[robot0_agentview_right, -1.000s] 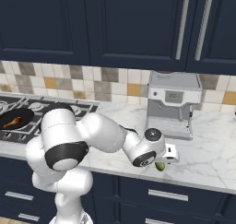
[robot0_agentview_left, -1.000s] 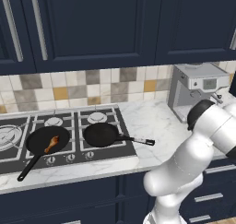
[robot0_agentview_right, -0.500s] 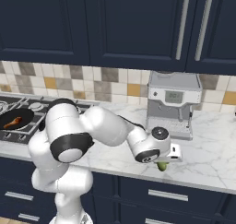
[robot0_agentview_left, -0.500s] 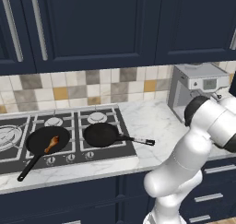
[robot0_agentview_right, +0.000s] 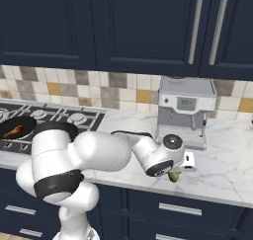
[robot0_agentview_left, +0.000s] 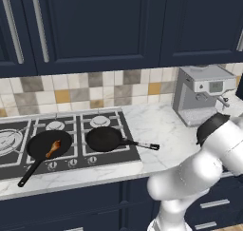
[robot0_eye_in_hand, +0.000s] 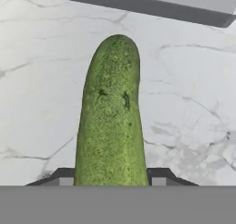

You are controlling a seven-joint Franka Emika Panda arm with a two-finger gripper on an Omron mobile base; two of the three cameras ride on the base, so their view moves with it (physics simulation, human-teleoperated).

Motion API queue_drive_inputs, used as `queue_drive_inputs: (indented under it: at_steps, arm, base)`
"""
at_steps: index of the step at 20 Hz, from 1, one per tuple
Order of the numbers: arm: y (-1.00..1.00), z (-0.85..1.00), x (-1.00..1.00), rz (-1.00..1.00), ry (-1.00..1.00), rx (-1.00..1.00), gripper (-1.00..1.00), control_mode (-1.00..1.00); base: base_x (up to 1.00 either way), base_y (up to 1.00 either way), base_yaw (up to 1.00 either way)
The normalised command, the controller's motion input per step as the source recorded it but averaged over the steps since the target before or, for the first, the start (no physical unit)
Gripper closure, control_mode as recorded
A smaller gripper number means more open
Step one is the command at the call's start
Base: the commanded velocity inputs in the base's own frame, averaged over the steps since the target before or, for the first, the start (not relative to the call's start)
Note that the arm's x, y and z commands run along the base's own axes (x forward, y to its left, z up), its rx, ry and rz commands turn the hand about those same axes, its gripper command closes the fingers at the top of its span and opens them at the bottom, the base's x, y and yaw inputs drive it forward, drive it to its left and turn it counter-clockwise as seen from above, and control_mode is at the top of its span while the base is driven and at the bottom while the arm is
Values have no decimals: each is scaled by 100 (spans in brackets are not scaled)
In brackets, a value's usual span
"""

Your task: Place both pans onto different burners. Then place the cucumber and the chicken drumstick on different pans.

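Both black pans sit on the cooktop's front burners. The left pan [robot0_agentview_left: 49, 144] holds the orange-brown chicken drumstick [robot0_agentview_left: 53, 148]. The right pan [robot0_agentview_left: 104, 138] is empty, and its handle points right over the counter. Far to the right, in front of the coffee machine, the green cucumber [robot0_eye_in_hand: 110, 121] is held above the marble counter. My gripper [robot0_eye_in_hand: 112, 178] is shut on its near end, with one fingertip pressed against each side. From the right base view, the gripper [robot0_agentview_right: 176, 171] hangs low over the counter's front edge with the cucumber [robot0_agentview_right: 174, 177] under it.
A silver coffee machine [robot0_agentview_right: 185, 110] stands just behind the gripper, and its base [robot0_eye_in_hand: 147, 2] lies beyond the cucumber's far tip. The back burners [robot0_agentview_left: 99, 121] are bare. Dark cabinets hang above, and my arm stretches across the counter between stove and machine.
The jaws have closed from wide open onto the cucumber. The arm's elbow has shifted slightly. Pans and drumstick have not moved.
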Motion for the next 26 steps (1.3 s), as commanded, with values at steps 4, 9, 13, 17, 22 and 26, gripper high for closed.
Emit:
queue_drive_inputs:
  at_steps: [4, 9, 13, 17, 22, 26]
  arm:
    - [64, 52, -3, 0, -8, -9, 100, -100]
    - [71, 35, 0, 0, -3, -4, 100, -100]
    - [41, 25, 12, 0, 0, 0, 100, -100]
    - [37, 26, 20, 0, 0, 0, 100, -100]
    - [33, 28, 27, 2, 0, 3, 100, -100]
    - [39, 6, 39, 6, 3, 13, 100, -100]
  base:
    - [0, 0, 0]
    - [0, 0, 0]
    - [0, 0, 0]
    - [0, 0, 0]
    - [0, 0, 0]
    - [0, 0, 0]
